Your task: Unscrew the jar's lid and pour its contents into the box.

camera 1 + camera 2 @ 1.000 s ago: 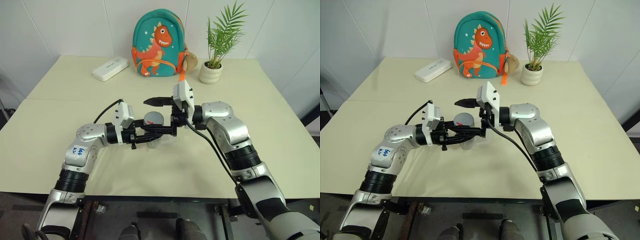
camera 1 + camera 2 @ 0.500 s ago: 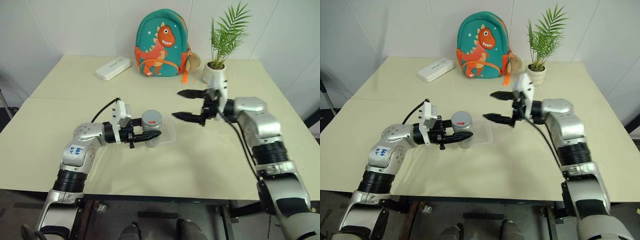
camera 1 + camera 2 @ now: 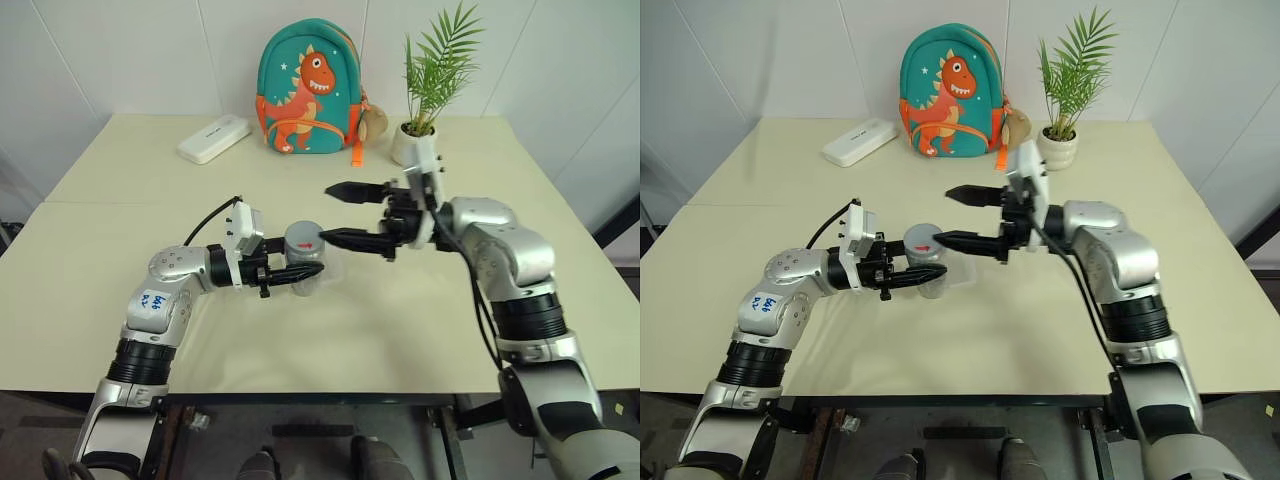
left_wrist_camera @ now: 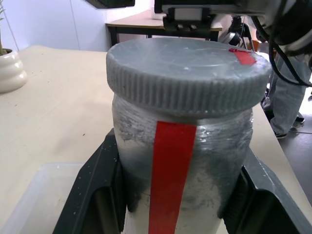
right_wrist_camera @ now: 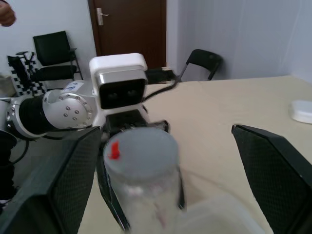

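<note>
Both tools nearer: right tool back beside lid, spread.

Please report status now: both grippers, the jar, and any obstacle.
Left gripper shut on small see-through jar, grey ribbed lid on. Right gripper open beside lid, not touching. Clear plastic tray beneath. No obstacle seen.

- Head stereo pair: looks forward and down over the table, both eyes share the same scene, slightly offset.
- Left wrist view: very close on the jar and lid, facing the right arm.
- Right wrist view: near, facing back at the left arm; shares jar, lid and the box.
</note>
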Available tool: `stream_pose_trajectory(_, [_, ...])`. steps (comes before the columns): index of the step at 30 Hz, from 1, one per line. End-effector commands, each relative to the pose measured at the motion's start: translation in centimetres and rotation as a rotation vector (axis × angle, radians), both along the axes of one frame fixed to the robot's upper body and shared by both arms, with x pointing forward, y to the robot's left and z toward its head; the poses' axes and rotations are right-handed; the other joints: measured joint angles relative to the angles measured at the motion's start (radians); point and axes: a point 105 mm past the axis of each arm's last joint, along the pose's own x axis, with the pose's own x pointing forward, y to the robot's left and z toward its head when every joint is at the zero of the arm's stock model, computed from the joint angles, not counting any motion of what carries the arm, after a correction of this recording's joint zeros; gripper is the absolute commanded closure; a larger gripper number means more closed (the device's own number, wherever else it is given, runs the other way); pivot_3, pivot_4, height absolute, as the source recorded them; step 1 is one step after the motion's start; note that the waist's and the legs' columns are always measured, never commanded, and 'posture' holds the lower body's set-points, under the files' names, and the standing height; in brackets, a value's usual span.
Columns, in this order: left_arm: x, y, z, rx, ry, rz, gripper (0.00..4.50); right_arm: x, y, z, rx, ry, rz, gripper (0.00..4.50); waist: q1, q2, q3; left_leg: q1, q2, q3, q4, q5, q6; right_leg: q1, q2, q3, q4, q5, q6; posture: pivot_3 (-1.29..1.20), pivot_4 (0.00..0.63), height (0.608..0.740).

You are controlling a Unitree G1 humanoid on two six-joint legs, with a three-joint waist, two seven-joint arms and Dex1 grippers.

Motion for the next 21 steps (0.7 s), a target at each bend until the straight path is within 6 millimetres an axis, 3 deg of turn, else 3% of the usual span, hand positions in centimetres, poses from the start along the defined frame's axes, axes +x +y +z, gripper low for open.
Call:
stream_pose_trajectory(1, [-0.3,-0.4,1.2,-0.009,-0.052,-0.025,2.53,-1.0,1.7,0.2,-0.006,-0.028,0.022,0.03,0.001,0.000,0.000,0.000,0.000,0.000,0.000,0.000,0.000,0.000,0.000,0.000,0.000,0.000,0.000,0.00,0.150,0.740])
stream_pose_trajectory(5, [-0.3,-0.7,1.3,-0.010,-0.051,-0.032,2.53,-0.9,2.9,-0.4,-0.027,-0.037,0.016,0.03,0.002,0.000,0.000,0.000,0.000,0.000,0.001,0.000,0.000,0.000,0.000,0.000,0.000,0.000,0.000,0.00,0.150,0.740])
stream_pose_trajectory(10, [-0.4,-0.7,1.3,-0.012,-0.050,-0.037,2.53,-0.2,3.0,-0.7,-0.040,-0.060,-0.019,0.03,0.001,0.000,0.000,0.000,0.000,0.000,0.001,0.000,0.000,0.000,0.000,0.000,0.001,0.000,0.000,0.00,0.150,0.740])
stream_pose_trajectory(15, [-0.5,-0.6,1.3,-0.012,-0.051,-0.036,2.53,1.9,1.0,0.1,-0.015,-0.080,-0.120,0.03,-0.001,0.000,0.000,0.000,0.000,0.000,0.002,0.000,0.000,0.000,0.000,0.000,0.002,0.000,0.000,0.00,0.150,0.740])
stream_pose_trajectory(21, [-0.5,-0.5,1.3,-0.007,-0.050,-0.032,2.53,2.2,-1.2,0.8,0.012,-0.072,-0.151,0.03,0.000,0.000,0.000,0.000,0.000,0.000,0.002,0.000,0.000,0.000,0.000,0.000,0.002,0.000,0.000,0.00,0.150,0.740])
